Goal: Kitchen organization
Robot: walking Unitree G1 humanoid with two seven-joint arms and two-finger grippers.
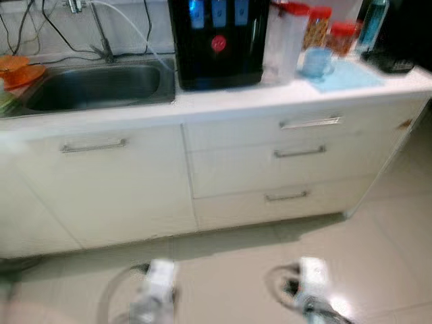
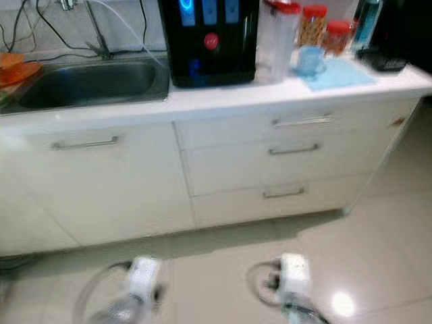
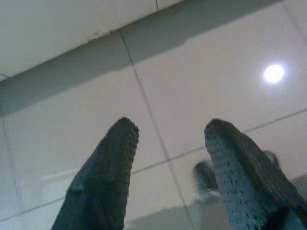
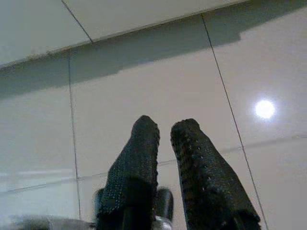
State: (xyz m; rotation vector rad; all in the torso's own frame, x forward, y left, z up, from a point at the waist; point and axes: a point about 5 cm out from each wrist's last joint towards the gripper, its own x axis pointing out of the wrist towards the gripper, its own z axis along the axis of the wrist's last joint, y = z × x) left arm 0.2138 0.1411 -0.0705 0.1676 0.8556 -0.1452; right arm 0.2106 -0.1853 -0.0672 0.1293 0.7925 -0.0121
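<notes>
A white kitchen counter (image 1: 223,101) stands ahead of me, blurred. On it are a black water dispenser (image 1: 216,40), a tall clear container with a red lid (image 1: 283,40), two red-lidded jars (image 1: 317,27), and a blue cup (image 1: 317,62) on a blue cloth (image 1: 347,77). A steel sink (image 1: 94,84) is set in at the left. Both arms hang low over the floor tiles, away from the counter. My left gripper (image 3: 168,127) is open with nothing between its fingers. My right gripper (image 4: 165,124) has its fingers close together and holds nothing.
Orange bowls (image 1: 20,71) sit at the sink's left edge, with a faucet (image 1: 101,34) and cables behind. Under the counter are a cabinet door (image 1: 101,182) and three drawers (image 1: 300,152) with metal handles. A blue bottle (image 1: 372,23) stands at the far right. Glossy tiled floor (image 1: 391,243) lies before the cabinets.
</notes>
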